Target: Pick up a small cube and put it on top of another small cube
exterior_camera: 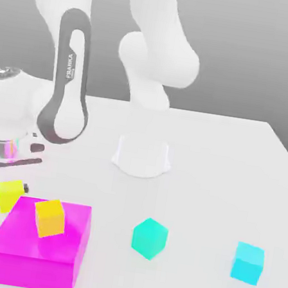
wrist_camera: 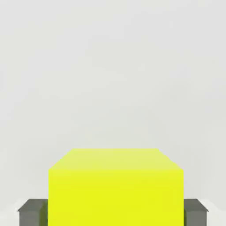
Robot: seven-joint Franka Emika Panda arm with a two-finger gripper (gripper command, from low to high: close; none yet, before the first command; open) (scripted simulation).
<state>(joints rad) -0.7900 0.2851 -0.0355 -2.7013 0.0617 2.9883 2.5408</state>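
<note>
1. Magenta block [exterior_camera: 37,244], lower left of the exterior view: big, glossy, boxy, with an orange-yellow cube [exterior_camera: 50,218] on top.
2. Teal-green cube [exterior_camera: 149,238], lower middle, plain matte faces.
3. Lemon-yellow cube [exterior_camera: 9,194], left edge, smooth and plain, pinched in the gripper [exterior_camera: 9,191], fingers [wrist_camera: 32,212] clamped on both sides.

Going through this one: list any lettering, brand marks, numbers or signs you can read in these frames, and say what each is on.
"FRANKA": runs vertically along the dark-rimmed white arm link in the exterior view; smaller lettering beneath it is too small to read.
The yellow cube, teal cube, magenta block, orange-yellow cube, cyan cube and table carry no text.
</note>
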